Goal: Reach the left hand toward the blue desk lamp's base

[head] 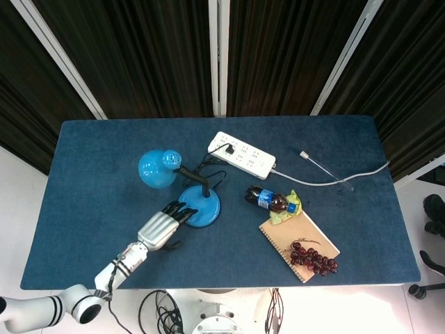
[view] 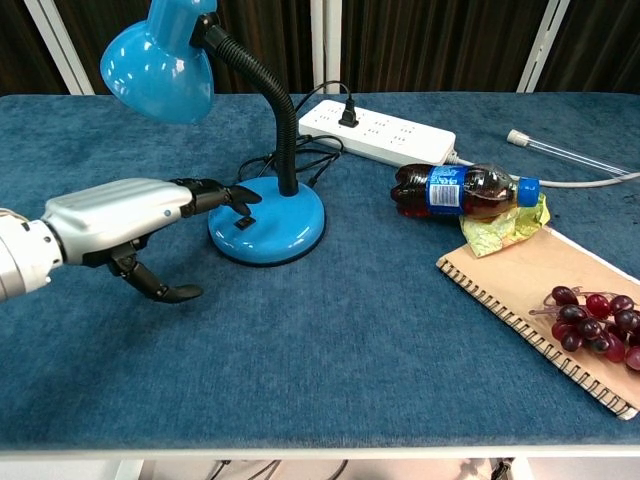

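Observation:
The blue desk lamp stands left of the table's middle, its round base (head: 203, 205) (view: 270, 224) under a black gooseneck and a blue shade (head: 157, 168) (view: 158, 70). My left hand (head: 161, 226) (view: 125, 220) lies at the base's left rim, holding nothing. Its black fingertips (view: 222, 194) reach over the rim by the small switch, and the thumb hangs apart below. Whether they touch the base I cannot tell. My right hand is in neither view.
A white power strip (head: 241, 154) (view: 378, 129) lies behind the lamp with its cord coiled at the base. Right of the lamp are a cola bottle (head: 271, 201) (view: 458, 192), a notebook (head: 299, 243) with grapes (view: 597, 317), and a thin white rod (head: 314, 162).

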Action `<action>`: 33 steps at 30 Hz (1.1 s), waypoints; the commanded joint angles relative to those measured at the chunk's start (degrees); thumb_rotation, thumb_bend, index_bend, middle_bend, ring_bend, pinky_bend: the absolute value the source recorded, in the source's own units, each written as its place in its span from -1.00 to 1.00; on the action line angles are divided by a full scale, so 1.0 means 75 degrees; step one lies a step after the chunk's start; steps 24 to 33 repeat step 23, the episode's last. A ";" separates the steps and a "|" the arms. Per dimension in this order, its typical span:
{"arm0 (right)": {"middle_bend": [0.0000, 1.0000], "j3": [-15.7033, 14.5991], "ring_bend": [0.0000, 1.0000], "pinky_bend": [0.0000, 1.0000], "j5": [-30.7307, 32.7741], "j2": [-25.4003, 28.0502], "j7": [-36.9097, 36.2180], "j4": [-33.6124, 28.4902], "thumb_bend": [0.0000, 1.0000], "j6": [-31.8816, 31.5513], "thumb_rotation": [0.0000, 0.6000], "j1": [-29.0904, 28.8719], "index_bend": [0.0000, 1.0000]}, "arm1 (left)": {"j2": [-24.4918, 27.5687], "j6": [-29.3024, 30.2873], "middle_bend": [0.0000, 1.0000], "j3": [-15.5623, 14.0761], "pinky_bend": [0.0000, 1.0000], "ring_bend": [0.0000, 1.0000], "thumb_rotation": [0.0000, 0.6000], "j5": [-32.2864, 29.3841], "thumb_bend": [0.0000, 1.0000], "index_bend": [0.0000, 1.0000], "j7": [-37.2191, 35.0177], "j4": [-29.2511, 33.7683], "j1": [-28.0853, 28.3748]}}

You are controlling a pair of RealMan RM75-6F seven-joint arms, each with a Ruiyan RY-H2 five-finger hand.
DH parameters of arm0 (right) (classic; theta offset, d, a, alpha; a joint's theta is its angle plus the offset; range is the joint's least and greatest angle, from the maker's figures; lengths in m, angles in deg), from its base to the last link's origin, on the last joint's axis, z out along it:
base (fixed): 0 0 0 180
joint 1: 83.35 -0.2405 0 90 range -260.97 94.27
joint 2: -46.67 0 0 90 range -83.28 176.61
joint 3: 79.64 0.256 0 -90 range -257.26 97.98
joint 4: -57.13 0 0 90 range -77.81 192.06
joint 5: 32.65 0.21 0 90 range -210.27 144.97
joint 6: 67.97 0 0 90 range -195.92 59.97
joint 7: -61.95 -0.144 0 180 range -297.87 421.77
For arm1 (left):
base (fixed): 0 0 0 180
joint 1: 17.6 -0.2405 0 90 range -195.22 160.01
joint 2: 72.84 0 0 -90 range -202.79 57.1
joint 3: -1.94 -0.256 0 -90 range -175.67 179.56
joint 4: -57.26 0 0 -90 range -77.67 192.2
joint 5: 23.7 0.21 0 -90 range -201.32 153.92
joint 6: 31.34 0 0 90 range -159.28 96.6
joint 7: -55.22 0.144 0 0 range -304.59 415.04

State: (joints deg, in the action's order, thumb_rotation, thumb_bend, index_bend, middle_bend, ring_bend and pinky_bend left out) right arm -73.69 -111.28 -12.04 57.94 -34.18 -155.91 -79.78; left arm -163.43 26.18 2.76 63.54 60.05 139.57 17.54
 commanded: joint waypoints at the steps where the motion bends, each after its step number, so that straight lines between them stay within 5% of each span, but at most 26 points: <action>1: -1.00 0.0009 -1.00 -1.00 -0.0013 0.0021 -0.0007 -0.0018 -0.76 -0.0025 1.00 0.0006 -1.00 | 0.0438 0.0358 -0.79 -0.0085 -0.86 -1.00 1.00 0.0028 -0.43 -0.98 0.0142 0.0388 -0.0233; 13: -1.00 -0.0043 -1.00 -1.00 -0.0186 -0.0036 0.0217 -0.0138 -0.76 -0.0075 1.00 -0.0030 -1.00 | 0.2529 0.2383 -0.80 -0.0656 -0.85 -1.00 1.00 -0.0359 -0.43 -0.93 -0.0062 0.0812 -0.2010; 21: -1.00 -0.0099 -1.00 -1.00 -0.0278 -0.0146 0.0561 -0.0165 -0.77 -0.0102 1.00 -0.0057 -1.00 | 0.2924 0.3328 -0.85 -0.0429 -0.83 -1.00 1.00 -0.0300 -0.77 -0.90 -0.0671 0.0346 -0.2594; 33: -1.00 -0.0092 -1.00 -1.00 -0.0263 -0.0149 0.0566 -0.0165 -0.77 -0.0104 1.00 -0.0057 -1.00 | 0.3008 0.3412 -0.91 -0.0351 -0.84 -1.00 1.00 -0.0330 -0.77 -0.91 -0.0608 0.0344 -0.2655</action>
